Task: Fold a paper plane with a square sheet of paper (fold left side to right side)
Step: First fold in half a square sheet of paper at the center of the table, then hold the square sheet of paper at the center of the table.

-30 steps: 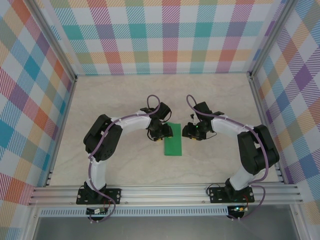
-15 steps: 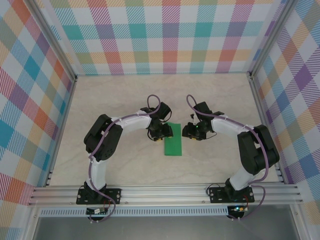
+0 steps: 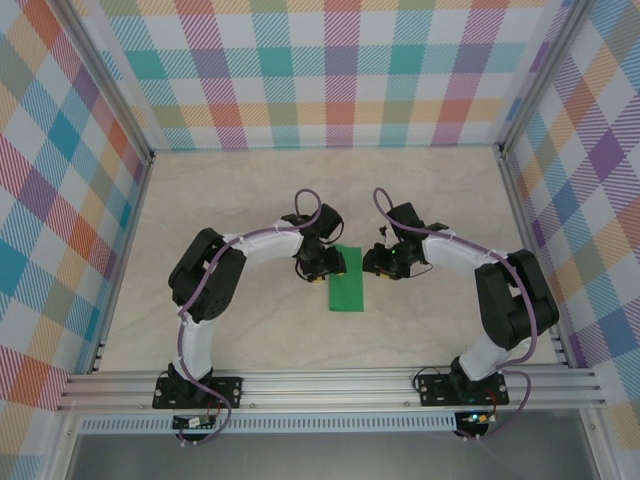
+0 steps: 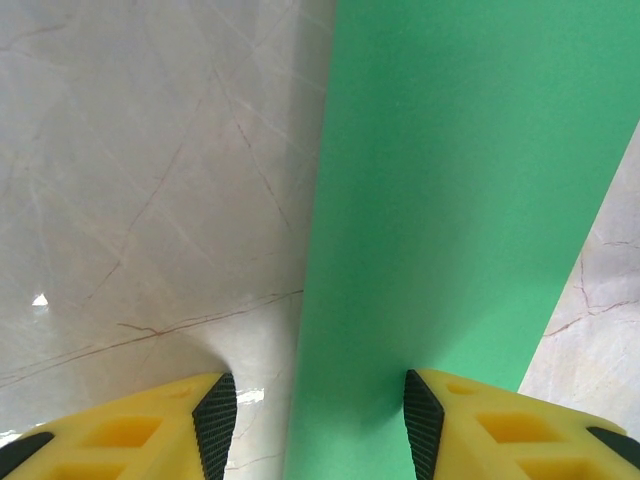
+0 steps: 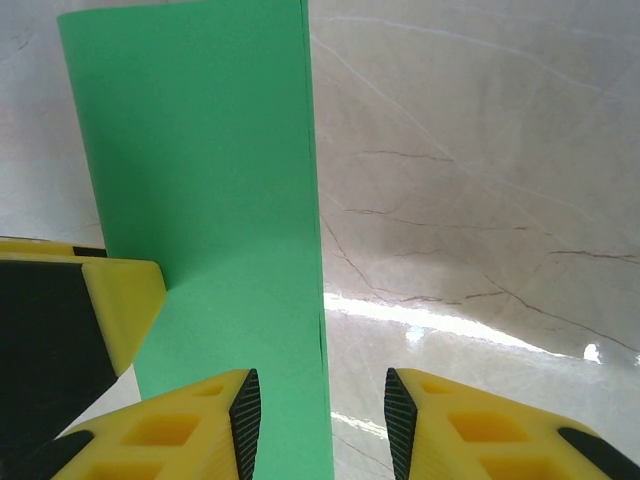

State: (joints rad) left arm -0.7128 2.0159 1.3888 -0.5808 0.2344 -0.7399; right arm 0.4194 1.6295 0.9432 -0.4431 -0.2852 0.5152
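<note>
On the marble-patterned table (image 3: 250, 200) we see the green sheet of paper (image 3: 347, 279), folded into a narrow strip, lying flat between the two arms. The left gripper (image 4: 320, 412) stands with jaws apart, straddling the strip's left edge, one pad over paper and one over table. The right gripper (image 5: 318, 412) likewise straddles the right edge, jaws parted, clamping nothing. We cannot tell whether the pads touch the sheet.

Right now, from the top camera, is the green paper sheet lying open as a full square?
No, the green paper sheet lies flat as a narrow rectangle, clearly longer than it is wide.
</note>
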